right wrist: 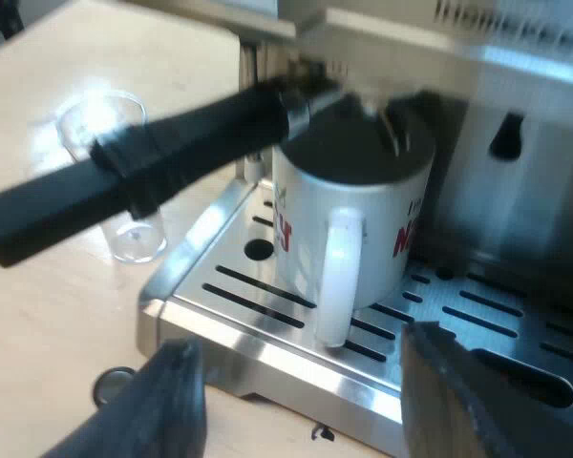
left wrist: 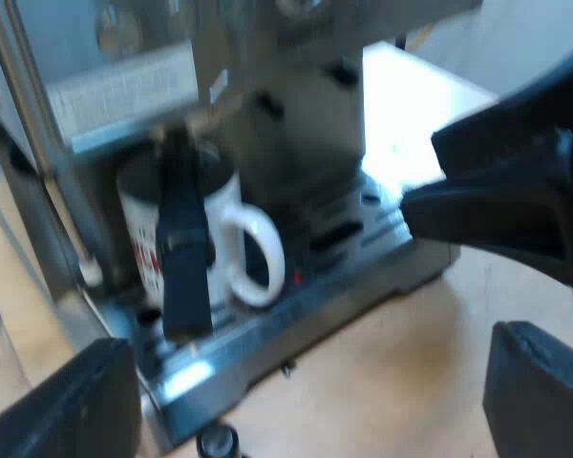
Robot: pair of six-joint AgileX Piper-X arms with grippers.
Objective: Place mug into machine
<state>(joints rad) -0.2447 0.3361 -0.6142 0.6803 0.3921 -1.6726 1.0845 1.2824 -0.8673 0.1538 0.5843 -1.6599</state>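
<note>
White mug [right wrist: 363, 219] with red letters. Stands upright on the slotted metal tray [right wrist: 258, 329] at the front of the espresso machine [right wrist: 544, 210]. Sits right under the metal holder [right wrist: 310, 100], with its white loop turned out toward the tray's front edge. Looks dark inside.

Holder locked into the machine's front. Has a long dark handle [right wrist: 143, 181] that sticks out past the tray's side and over the pale table [right wrist: 38, 286].

Clear measuring glass [right wrist: 138, 239]. Stands upright on the table just beside the tray, behind the dark handle. Does not touch the mug.

Small black round thing [right wrist: 110, 386] on the table, near the tray's front edge. Cannot tell what.

Right gripper [right wrist: 301, 363]. Hangs low in front of the tray, facing the mug's white loop. Keeps both black fingers spread wide apart, with nothing between them. Near the mug, but not touching.

Left gripper [left wrist: 306, 372]. Hovers off to one side of the machine, looking at the mug past the dark handle. Fingers spread wide here too, holding nothing. Well apart from the mug. In the left wrist view, the other arm's black fingers near the tray's front.
</note>
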